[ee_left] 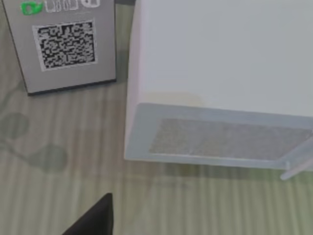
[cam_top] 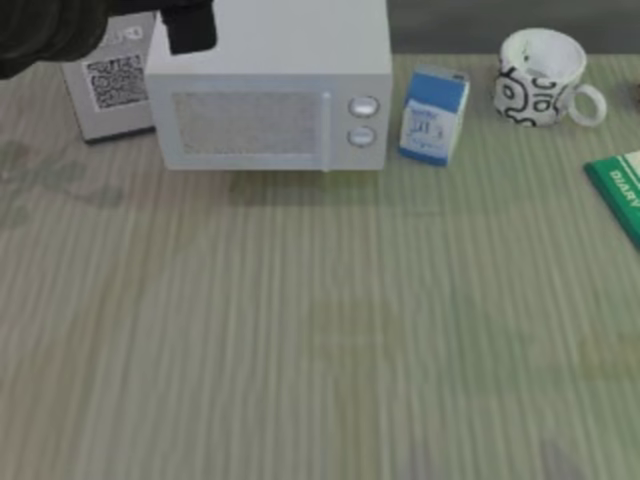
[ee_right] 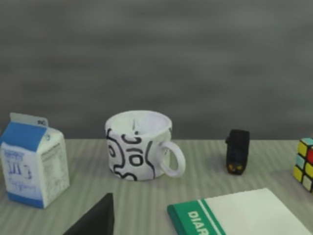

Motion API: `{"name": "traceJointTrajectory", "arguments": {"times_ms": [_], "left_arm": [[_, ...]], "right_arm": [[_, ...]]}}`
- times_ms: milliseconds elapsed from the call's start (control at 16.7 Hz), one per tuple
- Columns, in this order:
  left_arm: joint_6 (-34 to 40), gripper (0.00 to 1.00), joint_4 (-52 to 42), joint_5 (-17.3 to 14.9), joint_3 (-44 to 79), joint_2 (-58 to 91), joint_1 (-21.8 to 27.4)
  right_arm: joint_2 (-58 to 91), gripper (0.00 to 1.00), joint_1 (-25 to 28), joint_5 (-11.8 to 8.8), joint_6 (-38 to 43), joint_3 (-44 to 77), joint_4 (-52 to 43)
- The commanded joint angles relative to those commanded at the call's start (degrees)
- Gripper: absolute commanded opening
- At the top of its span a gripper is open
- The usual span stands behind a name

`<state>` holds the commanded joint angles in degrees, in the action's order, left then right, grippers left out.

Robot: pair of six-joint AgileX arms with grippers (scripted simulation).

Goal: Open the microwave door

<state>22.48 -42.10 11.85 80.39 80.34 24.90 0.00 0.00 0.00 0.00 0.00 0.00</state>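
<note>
We see the microwave (cam_top: 270,85) with its microwave door (cam_top: 250,125) closed. Our left gripper (cam_top: 188,27) hovers above its top-left corner; finger state undeterminable. Only the right wrist view shows a cube (ee_right: 305,164) beyond the mug (ee_right: 139,145).

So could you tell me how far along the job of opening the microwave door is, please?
Nothing looks done yet: the microwave door sits flush with the front of the microwave, its handle untouched. In hand is only the approach: the left arm is up over the table's top-left corner, above the QR-code sign. Left to do: reach the handle, grip it and swing the door open. The right arm is out of the top view.
</note>
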Motion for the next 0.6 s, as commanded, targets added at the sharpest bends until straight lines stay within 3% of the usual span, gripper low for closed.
{"name": "traceJointTrajectory", "arguments": {"times_ms": [300,600], "left_arm": [[7.0,1.00,-13.1,3.7,26.9,26.8,7.7],[11.2,1.00,-21.3,6.0,42.4,42.8,12.3]], "right_arm": [[0.0,1.00,0.0,0.0,0.0,0.0,0.0],[0.0,1.00,0.0,0.0,0.0,0.0,0.0]]}}
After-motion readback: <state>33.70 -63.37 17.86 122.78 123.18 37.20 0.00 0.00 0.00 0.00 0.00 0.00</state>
